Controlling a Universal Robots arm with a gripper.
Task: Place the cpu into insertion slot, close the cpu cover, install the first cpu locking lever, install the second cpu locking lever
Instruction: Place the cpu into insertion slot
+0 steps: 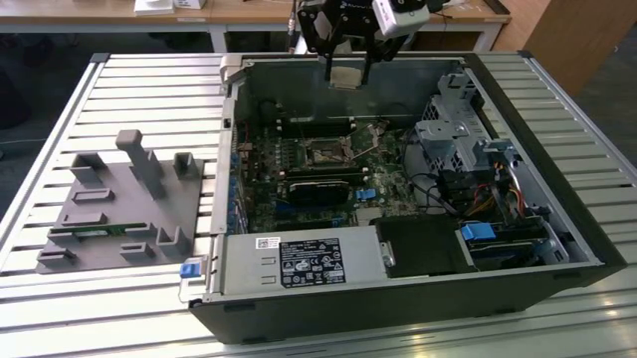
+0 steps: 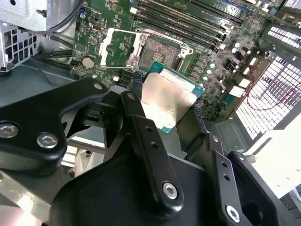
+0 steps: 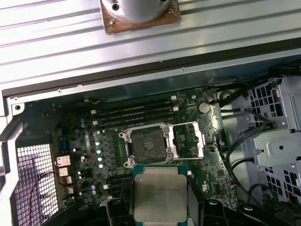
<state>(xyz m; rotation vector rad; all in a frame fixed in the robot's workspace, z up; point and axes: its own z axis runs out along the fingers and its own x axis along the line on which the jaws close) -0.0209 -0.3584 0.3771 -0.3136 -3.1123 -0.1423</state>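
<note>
My gripper (image 1: 345,68) hangs above the back of the open computer case, shut on the cpu (image 1: 345,77). In both wrist views the cpu (image 2: 167,101) (image 3: 160,193) is a flat square chip with a silvery-tan top and green rim, pinched at two opposite edges by the black fingers (image 2: 136,82). It is held in the air, short of the insertion slot (image 3: 148,143) (image 2: 162,52), which lies bare on the green motherboard (image 1: 324,154). The cpu cover (image 3: 188,139) (image 2: 117,47), a silvery frame, is folded open beside the slot.
The black case (image 1: 557,246) lies open on a slatted metal table (image 1: 130,97), with memory slots (image 3: 136,113), drive cages (image 1: 448,134), cables (image 1: 497,198) and a power supply (image 1: 298,261) inside. A grey fixture block (image 1: 119,216) stands at the exterior view's left.
</note>
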